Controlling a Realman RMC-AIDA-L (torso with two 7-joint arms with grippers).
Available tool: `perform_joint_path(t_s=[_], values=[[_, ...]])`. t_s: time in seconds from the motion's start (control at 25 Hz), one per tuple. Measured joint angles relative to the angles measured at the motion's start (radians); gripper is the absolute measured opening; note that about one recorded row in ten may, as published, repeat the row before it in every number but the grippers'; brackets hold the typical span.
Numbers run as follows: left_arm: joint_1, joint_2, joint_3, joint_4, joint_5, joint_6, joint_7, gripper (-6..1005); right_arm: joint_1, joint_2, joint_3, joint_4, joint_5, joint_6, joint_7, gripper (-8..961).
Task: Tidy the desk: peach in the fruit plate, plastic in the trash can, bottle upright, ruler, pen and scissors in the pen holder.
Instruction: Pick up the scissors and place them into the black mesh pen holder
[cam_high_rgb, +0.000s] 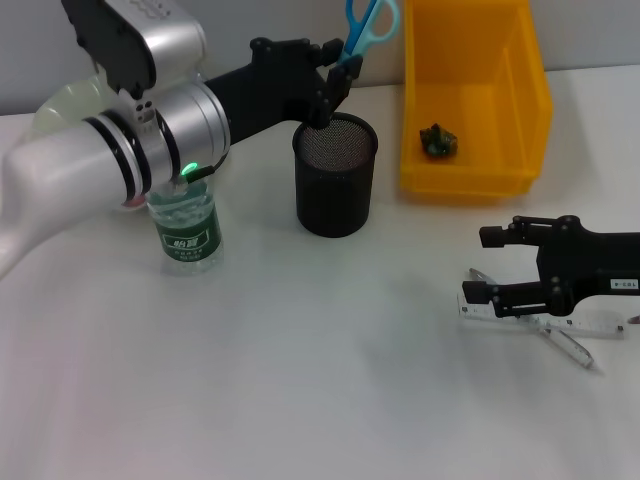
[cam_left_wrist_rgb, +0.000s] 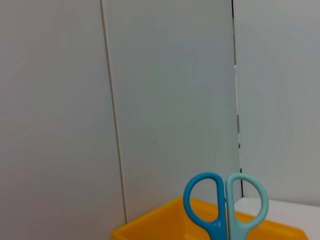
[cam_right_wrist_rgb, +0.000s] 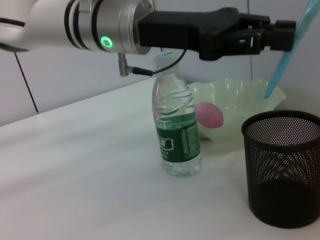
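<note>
My left gripper (cam_high_rgb: 338, 82) is shut on the blue scissors (cam_high_rgb: 370, 24), holding them handles-up just above the black mesh pen holder (cam_high_rgb: 335, 178); the blade tip (cam_right_wrist_rgb: 286, 57) hangs over the holder's rim. The scissor handles (cam_left_wrist_rgb: 225, 205) fill the left wrist view's lower edge. The bottle (cam_high_rgb: 187, 228) stands upright under the left arm. The pink peach (cam_right_wrist_rgb: 209, 115) lies in the pale green fruit plate (cam_right_wrist_rgb: 242, 95). A crumpled piece of plastic (cam_high_rgb: 438, 140) sits in the yellow trash can (cam_high_rgb: 470, 180). My right gripper (cam_high_rgb: 487, 266) is open, low beside the white ruler (cam_high_rgb: 535, 318) and the pen (cam_high_rgb: 572, 346).
The yellow trash can stands just right of the pen holder at the table's back. The left arm's forearm (cam_high_rgb: 120, 160) spans the back left, covering most of the fruit plate (cam_high_rgb: 45, 112). White table (cam_high_rgb: 300, 380) stretches across the front.
</note>
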Motion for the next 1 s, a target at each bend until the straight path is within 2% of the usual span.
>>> perform_joint_path(t_s=[0.08,0.32,1.0], values=[[-0.013,0.000,0.005,-0.060,-0.057,0.011,0.075,238,0.005,0.001,0.000,0.000,-0.001,0.000,0.001,840],[-0.024,0.000,0.008,-0.124,-0.127,0.013,0.160,239,0.021,0.006,-0.001,0.000,-0.014,0.002,0.006,840],[-0.021,0.000,0.024,-0.151,-0.187,0.096,0.184,242,0.052,0.014,-0.008,0.002,-0.038,0.013,0.023,840]])
